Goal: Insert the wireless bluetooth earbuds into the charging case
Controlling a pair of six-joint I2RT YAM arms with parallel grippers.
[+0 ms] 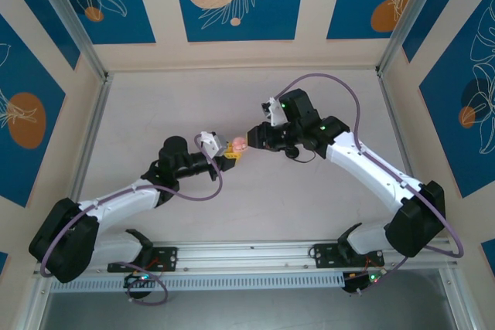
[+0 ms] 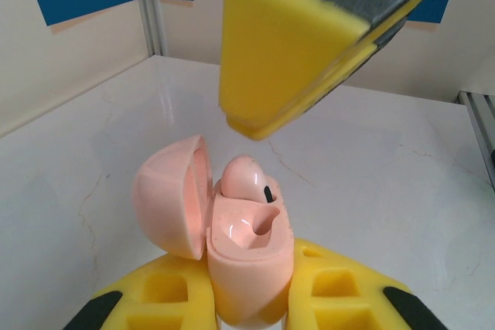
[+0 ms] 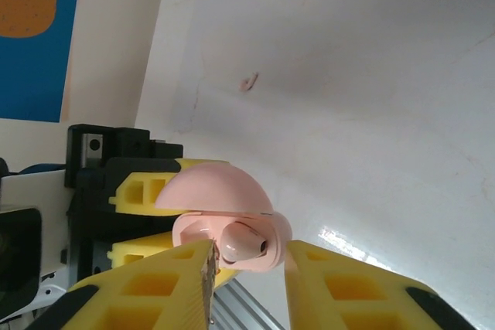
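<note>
Between cellular yellow fingers (image 2: pixel 166 291), glossy pink clamshell case (image 2: pixel 247 268), rounded earbud (image 2: pixel 244 178) inside

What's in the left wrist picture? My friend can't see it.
An open pink charging case is pinched between the left gripper's yellow fingers, with one pink earbud sitting in it and the slot beside it empty. A yellow finger of the right gripper hangs above it over the white table.
</note>
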